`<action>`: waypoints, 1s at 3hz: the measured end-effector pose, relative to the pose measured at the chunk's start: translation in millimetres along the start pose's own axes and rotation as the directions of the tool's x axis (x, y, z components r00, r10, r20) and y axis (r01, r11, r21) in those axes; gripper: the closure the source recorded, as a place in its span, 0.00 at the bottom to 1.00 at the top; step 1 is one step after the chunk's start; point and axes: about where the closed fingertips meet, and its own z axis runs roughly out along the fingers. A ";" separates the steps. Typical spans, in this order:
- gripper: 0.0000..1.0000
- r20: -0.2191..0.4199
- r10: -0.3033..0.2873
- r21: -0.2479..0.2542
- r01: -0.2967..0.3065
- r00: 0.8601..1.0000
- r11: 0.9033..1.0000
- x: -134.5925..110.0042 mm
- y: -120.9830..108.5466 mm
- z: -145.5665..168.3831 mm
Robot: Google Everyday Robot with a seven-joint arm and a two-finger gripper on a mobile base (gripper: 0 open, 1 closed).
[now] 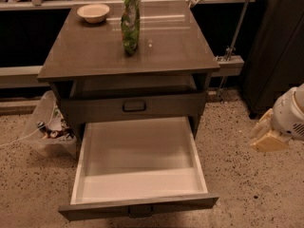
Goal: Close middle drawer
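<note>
The camera view looks down on a grey-brown cabinet (128,51). A pale bowl (93,12) sits on its top toward 11 o'clock and a green bag (130,18) stands upright near 12 o'clock. Below the top, the upper drawer (134,106) sits partly open. The middle drawer (137,160) is pulled far out toward 6 o'clock, with its whitish inner box bare and nothing lying in it. Its flat front (95,210) is at the bottom edge of the view, and its small dark handle (140,212) is only partly in view. The gripper (269,137) hangs at 3 o'clock in the frame, above the speckled floor (247,189) and well apart from the cabinet. Whether it is spread or pressed together cannot be told. From the gripper, the drawer front lies at about 8 o'clock, and its long axis runs from 9 to 3 o'clock. The drawer slides along the 6-to-12 line, so closing it probably means getting past the front's right corner to its outer face, then pushing toward 12 o'clock. A clear bin (45,127) stands beside the cabinet at 9 o'clock, away from that path.
</note>
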 end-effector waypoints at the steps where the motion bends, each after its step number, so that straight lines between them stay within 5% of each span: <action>1: 0.89 -0.004 0.027 -0.019 -0.027 1.000 0.999 6.0 -0.2 11.0; 2: 1.00 -0.023 0.051 -0.054 -0.052 0.998 0.997 14.6 3.8 29.9; 3: 1.00 -0.039 0.070 -0.090 -0.074 0.997 0.993 22.1 10.0 49.1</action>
